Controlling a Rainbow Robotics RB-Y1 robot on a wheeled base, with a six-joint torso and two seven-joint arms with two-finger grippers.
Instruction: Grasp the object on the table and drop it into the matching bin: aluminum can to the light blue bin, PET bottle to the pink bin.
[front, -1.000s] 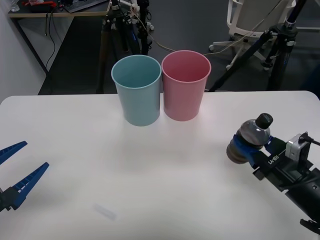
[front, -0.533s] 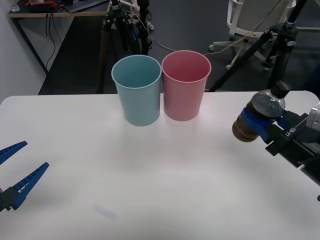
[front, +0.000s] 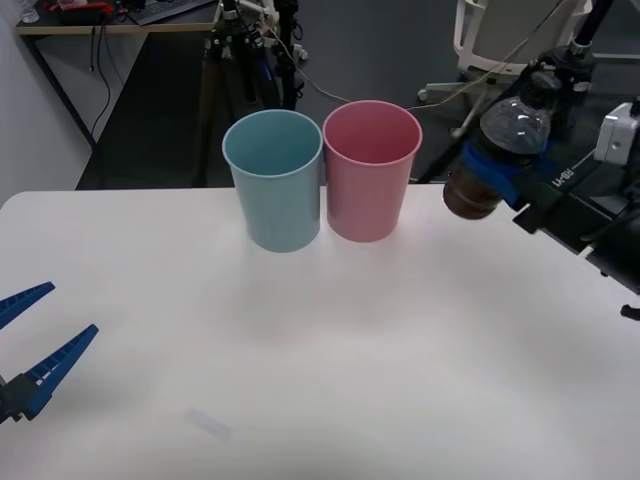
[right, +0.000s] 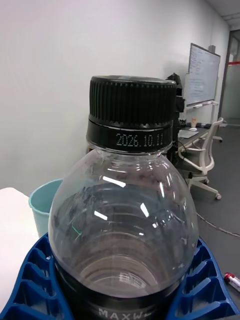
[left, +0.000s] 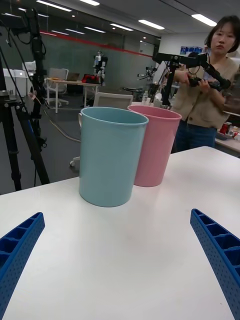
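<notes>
Our right end effector (front: 497, 168) is clamped around the small clear plastic bottle with a black screw cap and dark brown ribbed lower half (front: 497, 160), holding it tilted in the air at three o'clock of the pink tapered plastic bin (front: 371, 170). At nine o'clock of that, touching it, stands the light blue tapered plastic bin (front: 275, 179), on the white counter (front: 330, 350). Our left end effector (front: 30, 340) hovers spread apart at eight o'clock.

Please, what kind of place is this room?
Probably a robotics lab or an office: camera tripods stand behind the white table, a wheeled office chair is nearby, and desks sit under ceiling strip lights.
</notes>
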